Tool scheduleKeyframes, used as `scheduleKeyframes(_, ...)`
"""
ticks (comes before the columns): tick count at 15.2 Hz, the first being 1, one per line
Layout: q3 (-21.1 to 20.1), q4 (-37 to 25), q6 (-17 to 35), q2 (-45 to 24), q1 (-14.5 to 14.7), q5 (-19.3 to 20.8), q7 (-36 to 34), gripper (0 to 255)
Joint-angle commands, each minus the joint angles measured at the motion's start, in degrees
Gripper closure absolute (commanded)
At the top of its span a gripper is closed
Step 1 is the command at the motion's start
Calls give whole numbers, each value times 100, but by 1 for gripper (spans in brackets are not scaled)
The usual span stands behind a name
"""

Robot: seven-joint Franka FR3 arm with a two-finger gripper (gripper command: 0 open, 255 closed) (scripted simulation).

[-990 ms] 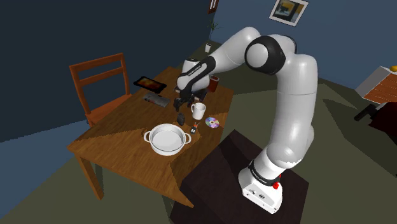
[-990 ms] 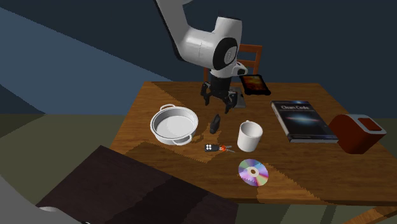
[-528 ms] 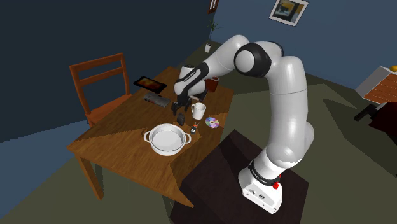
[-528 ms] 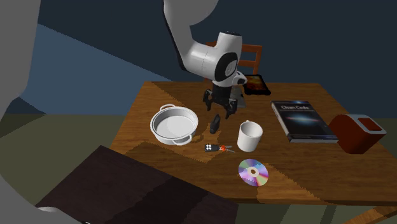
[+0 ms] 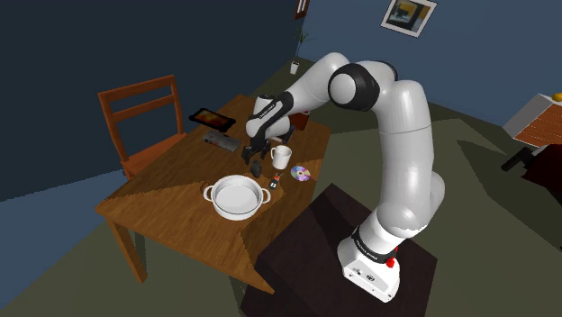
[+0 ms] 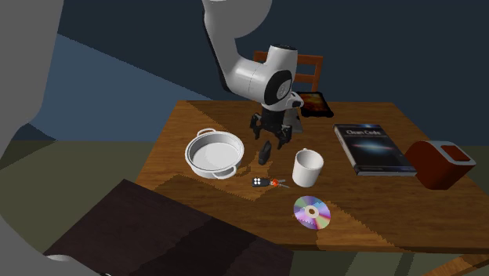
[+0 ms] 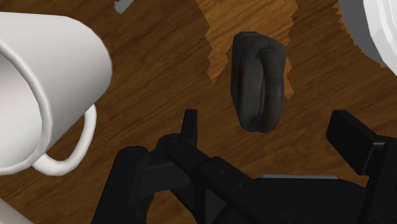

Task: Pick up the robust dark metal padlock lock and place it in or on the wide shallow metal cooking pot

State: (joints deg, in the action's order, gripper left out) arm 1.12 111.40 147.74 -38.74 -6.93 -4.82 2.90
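Note:
The dark padlock (image 6: 266,152) lies on the wooden table between the pot and the white mug; it also shows in the shoulder view (image 5: 257,167). My gripper (image 6: 271,139) hangs open just above it, fingers apart and not touching it. In the wrist view the padlock (image 7: 257,79) lies just past the open gripper (image 7: 270,130), in line with the gap between its fingers. The wide shallow pot (image 6: 196,144), drawn white, stands empty to the second exterior view's left of the padlock, and its rim (image 5: 216,191) shows in the shoulder view.
A white mug (image 6: 307,166) stands close beside the padlock. A key fob (image 6: 262,182) and a CD (image 6: 312,212) lie nearer the table's front edge. A book (image 6: 374,147), a red box (image 6: 439,163) and a tablet (image 6: 312,102) lie beyond. A chair (image 5: 140,117) stands by the table.
The gripper has come down closer to the padlock, still open. The padlock, pot and mug have not moved.

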Motion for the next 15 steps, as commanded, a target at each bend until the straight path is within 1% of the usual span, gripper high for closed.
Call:
scheduleKeyframes(1,0,0,1,-1,0,0,0,0)
scheduleKeyframes(2,0,0,0,-1,0,0,0,0)
scheduleKeyframes(3,0,0,0,-1,0,0,0,255)
scheduleKeyframes(12,0,0,1,-1,0,0,0,255)
scheduleKeyframes(15,12,65,-139,205,8,11,-12,255)
